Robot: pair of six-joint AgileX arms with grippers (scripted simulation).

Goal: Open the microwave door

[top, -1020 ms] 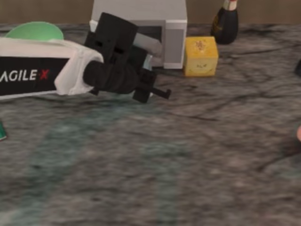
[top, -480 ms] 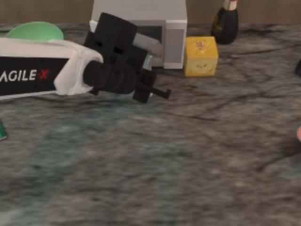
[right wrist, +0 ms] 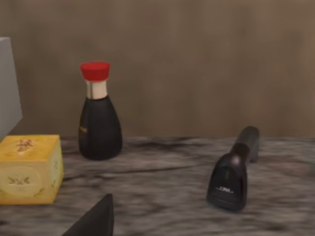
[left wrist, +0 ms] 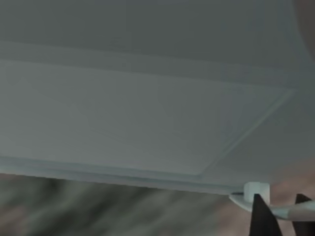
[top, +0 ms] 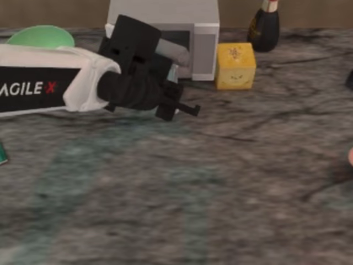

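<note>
Microwave: the boxy silver-grey microwave is sitting at the far edge of the grey marbled table, left of centre.
Door: the light-grey framed microwave door with its translucent window is filling the left wrist view.
Left pincer: the left pincer is reaching in front of the microwave; whether its fingers are clenched cannot be told.
Right arm: sitting off the table's right side.
Beside microwave: a small yellow cube is resting just right of it.
</note>
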